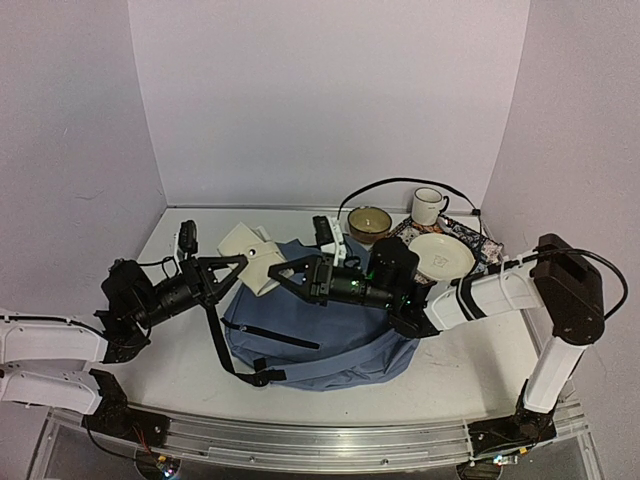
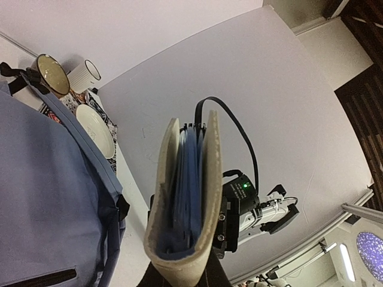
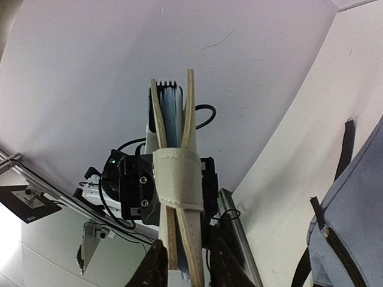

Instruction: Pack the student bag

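Top external: a cream folio (image 1: 256,256) is being gripped by the left end effector (image 1: 238,263), the right end effector (image 1: 287,277) unclear; the limp-looking student bag (image 1: 335,345) is being judged graspable by its strap (image 1: 214,338).

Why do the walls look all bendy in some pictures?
Left wrist view: wide lens curves the wall edges, and a light glares bottom right. Right wrist view: same bending, bright patch bottom left. Top view: nearly straight, evenly lit, the bag sharp.
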Tool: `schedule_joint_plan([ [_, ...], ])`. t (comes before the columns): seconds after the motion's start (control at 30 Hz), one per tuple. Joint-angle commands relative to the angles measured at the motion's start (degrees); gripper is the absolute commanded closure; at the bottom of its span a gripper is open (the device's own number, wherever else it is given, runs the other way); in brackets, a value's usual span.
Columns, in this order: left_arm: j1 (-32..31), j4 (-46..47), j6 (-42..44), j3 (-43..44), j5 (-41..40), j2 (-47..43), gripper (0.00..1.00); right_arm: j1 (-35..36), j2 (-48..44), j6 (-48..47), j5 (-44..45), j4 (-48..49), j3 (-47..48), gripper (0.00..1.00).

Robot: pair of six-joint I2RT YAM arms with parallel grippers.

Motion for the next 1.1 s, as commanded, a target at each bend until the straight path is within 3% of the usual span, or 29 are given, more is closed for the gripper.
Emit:
schedule_joint_plan([
  [0.0,-0.2,5.6,-2.3,-1.6,-3.4,0.2,1.00,-0.5,0.2,-1.2,0.8,9.0,-0.2,0.68],
  [0.17,0.9,0.9,-2.9,-3.3,-7.2,-1.0,1.00,-1.0,-1.1,-5.8,1.9,2.2,-3.1,0.48],
  [0.3,2.9,-6.2,-2.1,-2.7,-8.5,-2.8,1.00,-1.1,-3.0,-12.5,2.7,-8.8,-3.2,0.40],
  [0.47,5.3,-15.0,-1.1,-2.0,-9.7,-5.7,1.00,-1.0,-5.2,-26.3,6.3,-36.2,3.6,0.34],
  [0.6,7.1,-19.0,-0.8,-2.1,-9.8,-7.5,1.00,-0.2,-5.2,-35.3,12.8,-52.5,9.5,0.31],
  [0.83,12.1,-32.5,2.0,1.8,-9.6,-9.6,1.00,4.5,-0.6,-49.5,28.6,-71.9,20.4,0.25],
  [1.07,13.8,-41.5,3.3,5.0,-10.4,-10.5,1.00,9.1,8.1,-59.4,40.1,-84.3,31.5,0.17],
])
